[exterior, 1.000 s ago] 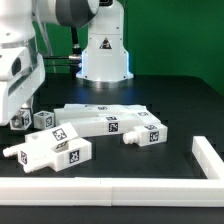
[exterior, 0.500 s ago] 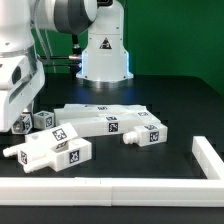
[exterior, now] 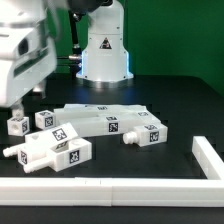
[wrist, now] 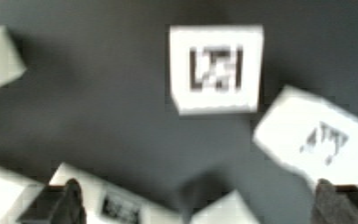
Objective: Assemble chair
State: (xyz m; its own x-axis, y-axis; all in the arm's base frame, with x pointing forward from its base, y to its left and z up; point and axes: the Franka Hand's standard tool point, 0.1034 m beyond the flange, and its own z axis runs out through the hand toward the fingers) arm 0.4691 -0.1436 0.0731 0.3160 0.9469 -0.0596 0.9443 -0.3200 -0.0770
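Note:
The white chair parts lie in a loose cluster mid-table. There is a long blocky panel (exterior: pixel 105 122), a tagged block (exterior: pixel 55 150) in front of it, and a short piece (exterior: pixel 148 136) towards the exterior view's right. Two small tagged pieces (exterior: pixel 17 126) (exterior: pixel 43 119) stand at the exterior view's left. My gripper (exterior: pixel 14 102) hangs above these small pieces, clear of them. In the blurred wrist view the gripper (wrist: pixel 201 205) is open and empty, with its dark fingertips (wrist: pixel 51 205) wide apart. A tagged piece (wrist: pixel 217 68) and another (wrist: pixel 318 132) lie below it.
A long low white rail (exterior: pixel 110 190) runs along the front of the black table and turns up at the exterior view's right (exterior: pixel 206 156). The robot's base (exterior: pixel 105 52) stands at the back.
My arm has risen and pulled back from the two small tagged pieces at the exterior view's left. The leftmost small piece now stands free on the table. The other parts have not moved.

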